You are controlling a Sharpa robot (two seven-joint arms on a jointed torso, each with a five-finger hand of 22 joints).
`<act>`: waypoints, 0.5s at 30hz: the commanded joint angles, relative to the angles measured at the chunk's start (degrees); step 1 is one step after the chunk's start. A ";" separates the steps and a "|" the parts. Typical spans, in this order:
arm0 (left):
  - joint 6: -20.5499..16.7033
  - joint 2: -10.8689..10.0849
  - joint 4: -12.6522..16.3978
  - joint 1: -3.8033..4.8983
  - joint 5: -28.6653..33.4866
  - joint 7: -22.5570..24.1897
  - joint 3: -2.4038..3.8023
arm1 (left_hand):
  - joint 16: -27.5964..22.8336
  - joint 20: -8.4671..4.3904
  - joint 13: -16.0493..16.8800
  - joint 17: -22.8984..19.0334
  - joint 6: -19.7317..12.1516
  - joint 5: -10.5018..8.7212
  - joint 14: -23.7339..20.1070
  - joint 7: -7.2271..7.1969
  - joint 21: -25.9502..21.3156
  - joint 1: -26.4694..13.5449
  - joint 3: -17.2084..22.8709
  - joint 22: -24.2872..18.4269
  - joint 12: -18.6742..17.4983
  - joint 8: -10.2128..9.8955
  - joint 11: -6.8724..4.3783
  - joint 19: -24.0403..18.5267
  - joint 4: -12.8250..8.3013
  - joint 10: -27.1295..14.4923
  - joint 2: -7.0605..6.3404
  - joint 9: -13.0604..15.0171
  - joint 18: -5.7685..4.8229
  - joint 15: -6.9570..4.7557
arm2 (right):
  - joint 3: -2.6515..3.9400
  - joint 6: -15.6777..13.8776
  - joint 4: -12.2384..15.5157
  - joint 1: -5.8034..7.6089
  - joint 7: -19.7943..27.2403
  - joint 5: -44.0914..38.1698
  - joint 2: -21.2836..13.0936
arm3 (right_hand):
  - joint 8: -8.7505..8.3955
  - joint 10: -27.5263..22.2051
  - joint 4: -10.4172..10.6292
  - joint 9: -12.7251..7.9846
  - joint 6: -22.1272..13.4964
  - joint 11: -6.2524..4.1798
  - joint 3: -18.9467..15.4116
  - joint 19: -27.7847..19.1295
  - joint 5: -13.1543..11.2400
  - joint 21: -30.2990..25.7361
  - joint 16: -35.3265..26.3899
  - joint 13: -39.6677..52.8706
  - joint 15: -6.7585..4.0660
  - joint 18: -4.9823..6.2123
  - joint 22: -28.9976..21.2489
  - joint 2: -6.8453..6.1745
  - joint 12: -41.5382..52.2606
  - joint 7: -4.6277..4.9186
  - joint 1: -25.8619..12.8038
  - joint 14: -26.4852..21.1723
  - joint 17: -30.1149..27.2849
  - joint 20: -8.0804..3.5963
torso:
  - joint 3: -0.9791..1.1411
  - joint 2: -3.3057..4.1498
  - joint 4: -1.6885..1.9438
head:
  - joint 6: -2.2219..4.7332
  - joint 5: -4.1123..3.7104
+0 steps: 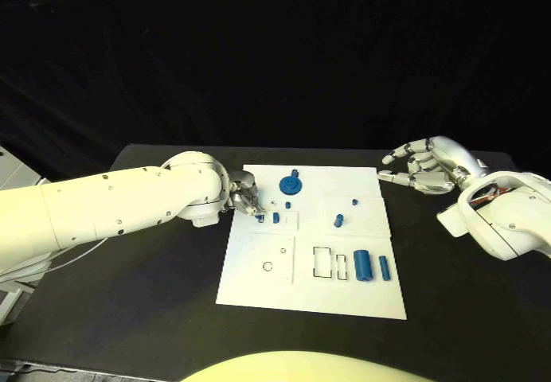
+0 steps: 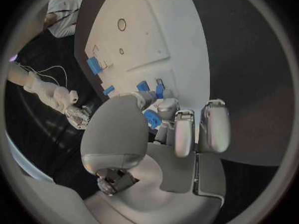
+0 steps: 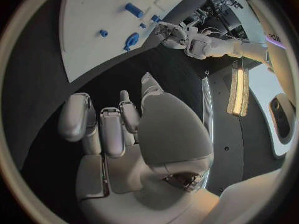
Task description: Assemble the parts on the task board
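Your left hand [image 1: 241, 196] sits at the task board's [image 1: 259, 274] left edge, its fingers [image 2: 184, 133] apparently pinching a small blue part [image 1: 275, 216], while your right hand [image 1: 427, 165] hovers over the desk [image 1: 150, 278], half-curled, holding nothing.

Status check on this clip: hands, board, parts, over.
Left hand at the task board edge, fingers on a small blue part. Right hand off the board, holding nothing. Round blue part and blue cylinder lie untouched.

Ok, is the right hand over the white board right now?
No. In the head view the right hand hangs over bare black table, off the far right corner of the white board, holding nothing.
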 commanded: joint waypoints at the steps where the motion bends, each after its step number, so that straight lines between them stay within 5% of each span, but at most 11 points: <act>1: 0.31 0.02 0.27 -0.28 -0.41 -0.92 -0.01 | 0.22 0.02 0.07 14.44 0.61 0.09 5.75 -0.26 0.13 0.25 9.52 0.06 0.32 0.13 -0.06 0.40 -9.20 0.41 -0.41 0.98 -0.44 -0.25 | 0.01 0.28 0.08 -0.03 0.48 -0.39 0.01 | 0.19 -0.25 0.05 0.07 -0.27 -0.08 -0.27 -0.30 0.19 -0.29 -0.14 0.37 -0.36 0.82 0.03 0.32 -0.26 0.03 -0.23 1.41 0.09 -0.15 | -0.02 0.00 -0.01 | -0.03 0.04; 15: -0.58 0.28 0.36 -1.19 -0.41 -1.22 -0.03 | 0.18 0.01 0.19 14.37 0.74 0.12 5.73 -0.28 0.14 0.06 9.85 0.08 0.38 0.14 -0.08 0.43 -9.29 0.56 -0.48 1.01 -0.44 -0.27 | 0.01 0.35 0.11 -0.04 0.43 -0.41 -0.07 | 0.35 -0.18 0.04 0.08 -0.32 -0.10 -0.33 -0.22 0.21 -0.35 -0.18 0.35 -0.39 0.81 0.01 0.32 -0.22 0.01 -0.15 1.48 0.13 -0.18 | -0.01 0.03 -0.04 | -0.15 -0.02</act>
